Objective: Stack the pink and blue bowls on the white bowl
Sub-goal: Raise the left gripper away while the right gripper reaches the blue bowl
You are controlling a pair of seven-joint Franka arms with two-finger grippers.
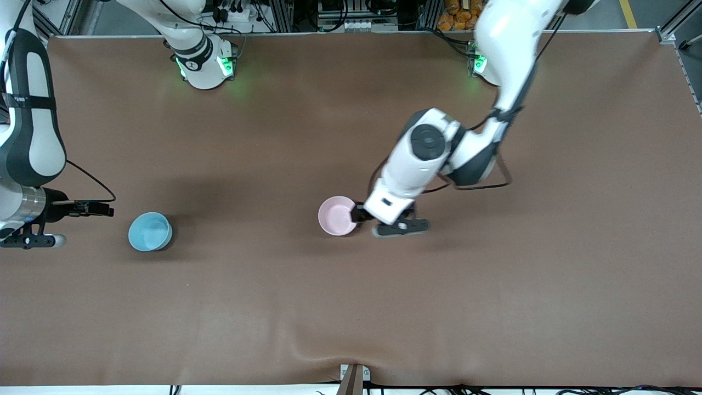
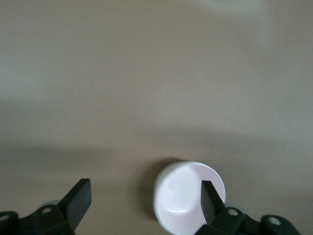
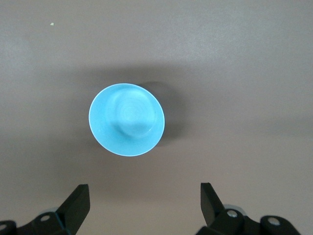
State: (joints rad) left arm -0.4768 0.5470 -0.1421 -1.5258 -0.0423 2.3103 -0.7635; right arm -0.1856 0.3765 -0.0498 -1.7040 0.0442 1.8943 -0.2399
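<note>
The pink bowl (image 1: 336,215) stands upright mid-table. In the left wrist view the pink bowl (image 2: 186,200) shows a whitish outer wall; I cannot tell whether that is the white bowl under it. My left gripper (image 1: 374,220) is open well above it. One finger (image 2: 209,200) is over the rim toward the left arm's end, the other stands wide of the bowl, and nothing is held. The blue bowl (image 1: 149,231) sits toward the right arm's end. My right gripper (image 1: 38,240) hangs open and empty beside the blue bowl (image 3: 126,119).
The brown table cover (image 1: 493,285) has a raised wrinkle (image 1: 307,340) near the edge closest to the front camera. A clamp (image 1: 354,378) sticks up at the middle of that edge. Both arm bases stand along the edge farthest from the front camera.
</note>
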